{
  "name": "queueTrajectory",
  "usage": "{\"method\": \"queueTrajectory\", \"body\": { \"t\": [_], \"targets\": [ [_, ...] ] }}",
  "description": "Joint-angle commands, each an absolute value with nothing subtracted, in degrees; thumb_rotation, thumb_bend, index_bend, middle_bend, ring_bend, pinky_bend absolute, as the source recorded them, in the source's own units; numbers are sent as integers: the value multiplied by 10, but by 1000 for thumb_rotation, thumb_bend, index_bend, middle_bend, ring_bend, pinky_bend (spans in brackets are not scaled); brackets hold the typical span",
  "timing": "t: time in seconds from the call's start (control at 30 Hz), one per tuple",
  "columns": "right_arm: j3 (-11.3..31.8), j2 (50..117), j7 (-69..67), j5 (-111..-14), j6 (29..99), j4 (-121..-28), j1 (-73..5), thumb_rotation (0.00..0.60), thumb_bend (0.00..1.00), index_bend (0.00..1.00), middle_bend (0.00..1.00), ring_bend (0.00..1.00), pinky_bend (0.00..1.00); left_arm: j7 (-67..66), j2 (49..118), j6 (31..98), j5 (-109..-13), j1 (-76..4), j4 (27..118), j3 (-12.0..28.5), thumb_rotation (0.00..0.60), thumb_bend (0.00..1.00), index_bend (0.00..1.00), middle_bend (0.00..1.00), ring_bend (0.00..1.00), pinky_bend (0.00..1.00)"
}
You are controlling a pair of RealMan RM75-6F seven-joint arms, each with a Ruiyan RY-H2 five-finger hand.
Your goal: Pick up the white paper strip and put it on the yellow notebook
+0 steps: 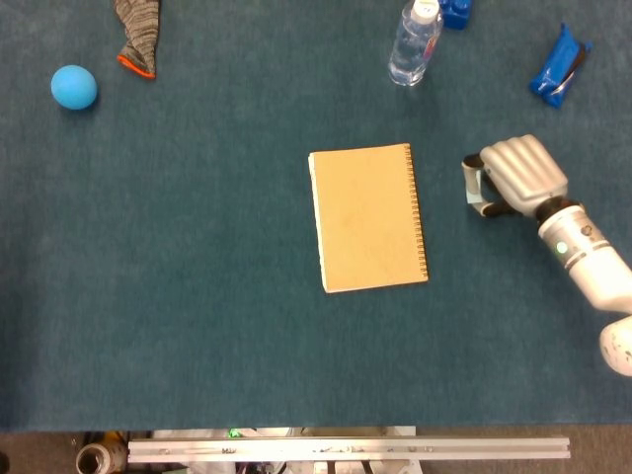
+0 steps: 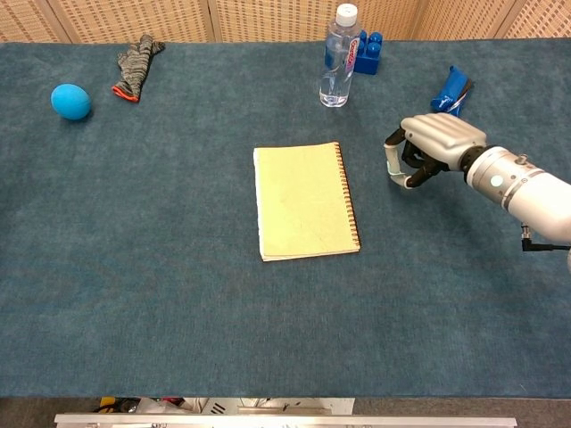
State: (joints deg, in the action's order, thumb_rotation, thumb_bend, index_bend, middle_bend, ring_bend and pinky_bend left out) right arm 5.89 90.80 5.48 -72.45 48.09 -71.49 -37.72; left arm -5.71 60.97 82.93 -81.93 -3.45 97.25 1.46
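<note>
The yellow spiral notebook (image 1: 367, 218) (image 2: 305, 201) lies flat at the middle of the blue cloth table. My right hand (image 1: 515, 178) (image 2: 435, 143) hovers a short way to its right, fingers curled in. It pinches the small white paper strip (image 1: 474, 189) (image 2: 391, 165) between thumb and fingers; only a pale sliver of the strip shows at the fingertips. The strip is off the cloth and apart from the notebook. My left hand appears in neither view.
A clear water bottle (image 1: 414, 42) (image 2: 340, 58) stands behind the notebook with a blue block (image 2: 368, 53) beside it. A blue packet (image 1: 559, 66) (image 2: 449, 91) lies behind my right hand. Far left are a blue ball (image 1: 74, 87) and a striped glove (image 1: 136, 34).
</note>
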Motion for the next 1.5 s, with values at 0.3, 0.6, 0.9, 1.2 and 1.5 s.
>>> {"method": "queueTrajectory", "body": {
  "t": [0.3,0.6,0.9,1.2,1.5],
  "targets": [
    [80,888,10,-761,469,-799,-411,600,315,667,990,1000,1000,-50,606,833,-824,-32,975,13,600,145,1,0,0,29],
    [84,935,29,-724,418,-783,-447,600,307,667,990,1000,1000,-47,598,835,-823,-30,974,12,600,145,1,0,0,29],
    [72,970,50,-698,396,-757,-459,600,293,667,990,1000,1000,-46,600,833,-822,-29,971,10,600,145,1,0,0,29],
    [73,983,56,-680,392,-740,-463,600,268,662,990,1000,1000,-45,601,835,-822,-27,967,11,600,145,1,0,0,29],
    [72,977,59,-672,389,-748,-465,600,267,583,987,1000,1000,-45,601,836,-822,-26,967,10,600,145,0,0,0,29]
  ]
}}
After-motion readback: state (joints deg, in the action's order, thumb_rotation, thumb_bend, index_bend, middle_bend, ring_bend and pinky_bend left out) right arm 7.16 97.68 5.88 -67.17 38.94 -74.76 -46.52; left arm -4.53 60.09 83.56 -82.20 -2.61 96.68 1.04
